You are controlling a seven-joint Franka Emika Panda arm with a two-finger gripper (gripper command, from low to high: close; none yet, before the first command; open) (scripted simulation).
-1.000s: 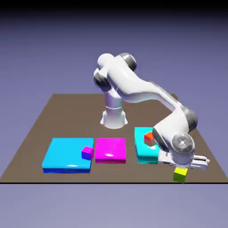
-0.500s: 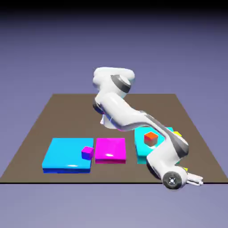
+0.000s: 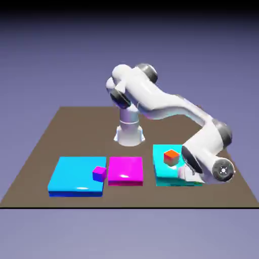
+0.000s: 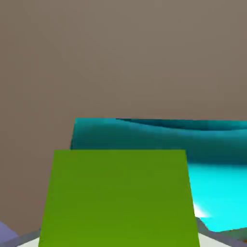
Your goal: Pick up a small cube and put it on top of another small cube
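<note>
"Where is the cube?"

"A green cube (image 4: 119,198) fills the six o'clock edge of the hand view, clamped between the fingers of the gripper (image 4: 119,236), which is closed on it."

"And beyond the hand?"

"A cyan slab (image 4: 219,188) spreads toward four o'clock behind the cube, against the brown table (image 4: 120,58). In the exterior view, the white arm (image 3: 157,101) bends down toward four o'clock, partly covering that slab, where an orange-red cube (image 3: 171,157) rests."

"Farther out?"

"A magenta slab (image 3: 125,170) lies near six o'clock; a purple cube (image 3: 99,174) and blue slab (image 3: 76,175) sit toward eight."
</note>
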